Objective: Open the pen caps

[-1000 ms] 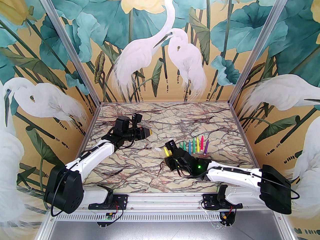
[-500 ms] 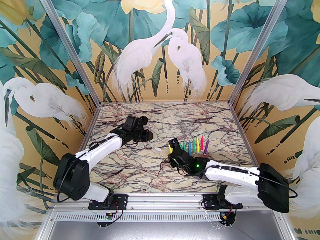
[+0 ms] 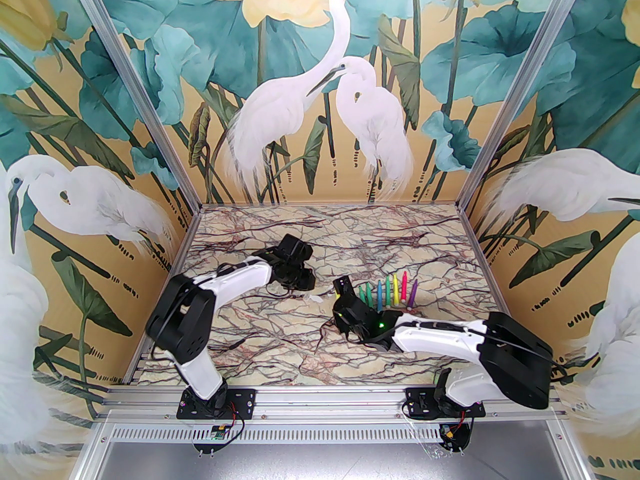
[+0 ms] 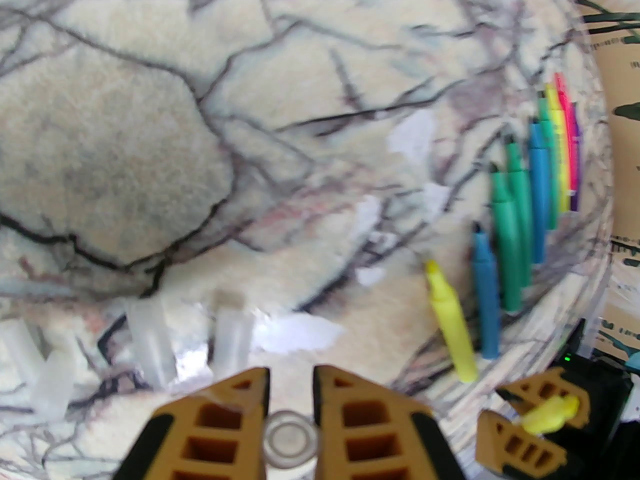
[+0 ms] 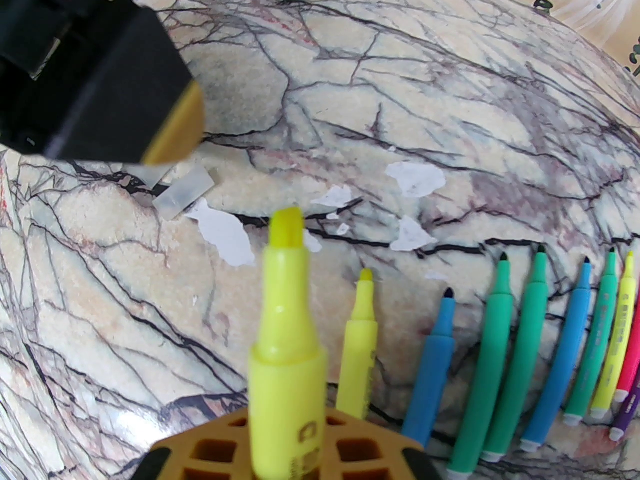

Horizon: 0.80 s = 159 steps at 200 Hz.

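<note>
Thin plastic marker pens (image 5: 482,358) are lying side by side on the veined marble table (image 3: 280,338), small clear plastic caps (image 5: 182,195) lying left of them.

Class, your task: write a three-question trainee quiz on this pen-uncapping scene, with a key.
1. True or false: the bright yellow plastic marker pen gripped by the right fingers has its cap on.
2. What do the left fingers pinch? A) a blue pen B) a small see-through plastic cap C) nothing
3. Fill in: the pen lying nearest it on the marble table is ___.
Key: 1 false; 2 B; 3 yellow.
</note>
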### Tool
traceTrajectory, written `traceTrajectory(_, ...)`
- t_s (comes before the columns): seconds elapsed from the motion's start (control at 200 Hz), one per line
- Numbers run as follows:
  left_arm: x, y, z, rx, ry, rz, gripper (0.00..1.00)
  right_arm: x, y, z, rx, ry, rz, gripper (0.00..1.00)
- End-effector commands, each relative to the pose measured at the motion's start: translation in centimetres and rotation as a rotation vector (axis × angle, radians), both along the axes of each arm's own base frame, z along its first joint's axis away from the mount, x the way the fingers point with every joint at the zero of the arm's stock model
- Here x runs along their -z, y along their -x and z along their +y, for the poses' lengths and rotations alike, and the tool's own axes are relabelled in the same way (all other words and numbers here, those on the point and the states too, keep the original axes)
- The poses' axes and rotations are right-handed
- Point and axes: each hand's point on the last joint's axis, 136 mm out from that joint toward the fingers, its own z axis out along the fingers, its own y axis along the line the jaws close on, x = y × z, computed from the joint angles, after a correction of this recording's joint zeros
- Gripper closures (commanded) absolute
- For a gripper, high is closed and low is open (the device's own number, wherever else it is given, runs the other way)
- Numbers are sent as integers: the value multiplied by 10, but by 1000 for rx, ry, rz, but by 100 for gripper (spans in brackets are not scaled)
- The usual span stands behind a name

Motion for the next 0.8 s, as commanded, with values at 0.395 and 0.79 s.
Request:
traceTrajectory(0.395,25,-3,-6,46,-96,29,98,26,-14,13,30,4,48,85)
traceTrajectory(0.79,34,1,-13,74,-129,49,91,41,-16,11,47,41,61,76)
